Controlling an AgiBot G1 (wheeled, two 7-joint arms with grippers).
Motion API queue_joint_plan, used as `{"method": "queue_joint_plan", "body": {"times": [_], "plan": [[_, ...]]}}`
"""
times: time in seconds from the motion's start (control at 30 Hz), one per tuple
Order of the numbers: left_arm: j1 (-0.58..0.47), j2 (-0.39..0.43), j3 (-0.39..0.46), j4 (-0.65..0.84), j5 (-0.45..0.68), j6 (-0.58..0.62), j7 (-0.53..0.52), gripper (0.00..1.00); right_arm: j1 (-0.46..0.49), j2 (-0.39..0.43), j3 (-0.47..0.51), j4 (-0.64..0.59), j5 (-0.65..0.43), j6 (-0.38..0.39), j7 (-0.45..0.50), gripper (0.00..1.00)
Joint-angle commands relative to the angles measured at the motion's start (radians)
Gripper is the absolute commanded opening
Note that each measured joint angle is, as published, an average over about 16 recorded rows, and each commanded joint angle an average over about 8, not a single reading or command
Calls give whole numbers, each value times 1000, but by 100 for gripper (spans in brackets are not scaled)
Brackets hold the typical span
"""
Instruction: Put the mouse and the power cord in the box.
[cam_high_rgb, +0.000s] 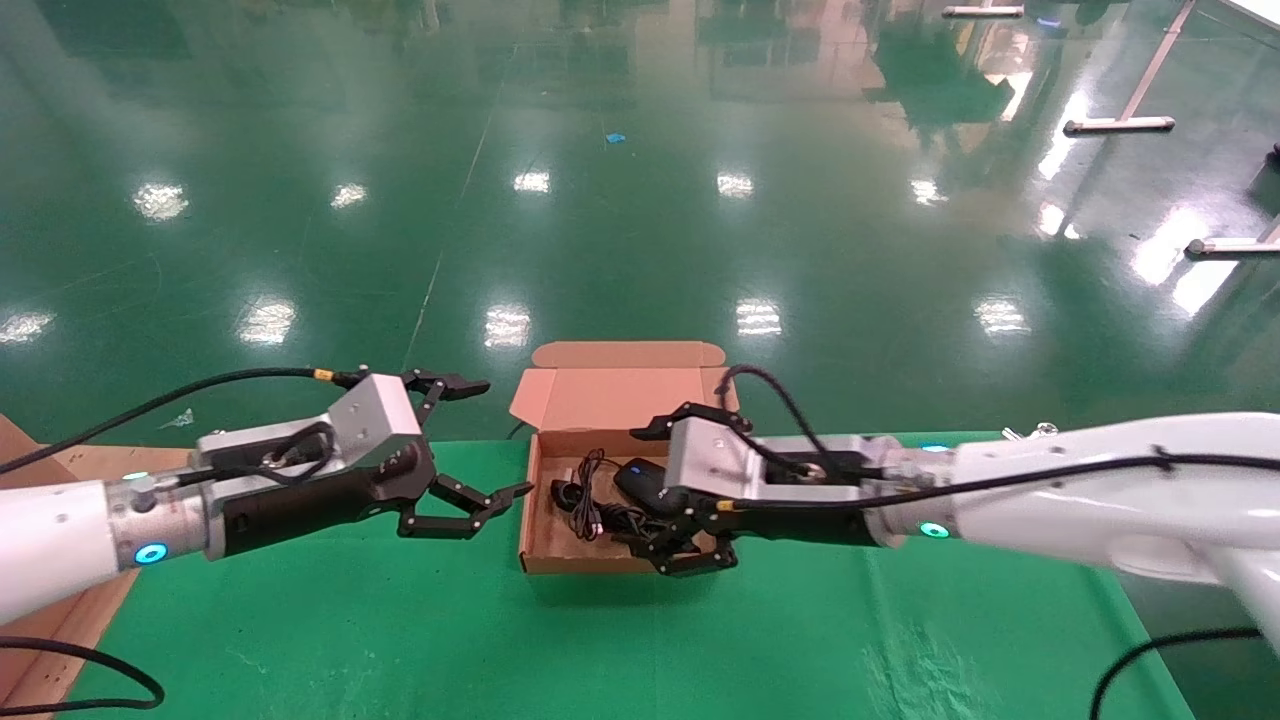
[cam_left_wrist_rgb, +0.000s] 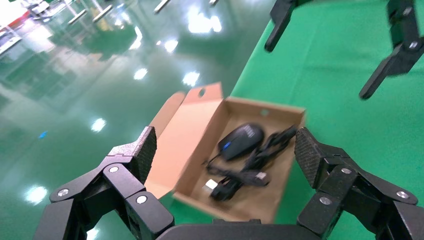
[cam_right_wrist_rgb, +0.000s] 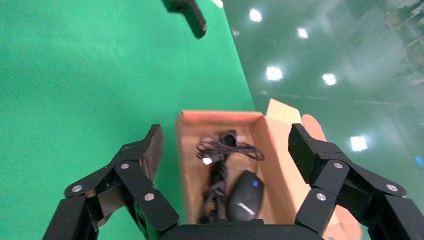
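The box (cam_high_rgb: 545, 557) sits open on the green table, its lid (cam_high_rgb: 620, 385) folded back on the far side. Inside lie the black mouse (cam_high_rgb: 643, 480) and the coiled black power cord (cam_high_rgb: 590, 505). My right gripper (cam_high_rgb: 650, 500) hangs open over the box's right half, above the mouse, holding nothing. My left gripper (cam_high_rgb: 505, 438) is open just left of the box, also empty. The left wrist view shows the box (cam_left_wrist_rgb: 280, 107), mouse (cam_left_wrist_rgb: 241, 140) and cord (cam_left_wrist_rgb: 245, 172) beyond the left gripper (cam_left_wrist_rgb: 226, 145). In the right wrist view the mouse (cam_right_wrist_rgb: 246, 196) and cord (cam_right_wrist_rgb: 215, 175) lie below the right gripper (cam_right_wrist_rgb: 226, 142).
A green cloth (cam_high_rgb: 640, 640) covers the table. A brown board or carton edge (cam_high_rgb: 60, 620) shows at the near left. Beyond the table's far edge lies the glossy green floor (cam_high_rgb: 640, 200). My arms' black cables hang at both sides.
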Motion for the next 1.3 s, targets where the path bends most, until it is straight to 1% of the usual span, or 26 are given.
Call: {"method": "queue_joint_plan", "body": {"times": [0.03, 1.13, 1.3], "plan": [[14, -12, -23, -24, -12, 28, -27, 100, -21, 26, 26, 25, 29, -24, 22, 100], [236, -201, -395, -401, -206, 474, -458, 100, -352, 441, 436, 424, 492, -410, 367, 100], [262, -224, -441, -447, -229, 528, -507, 100, -392, 490, 485, 473, 548, -456, 406, 100]]}}
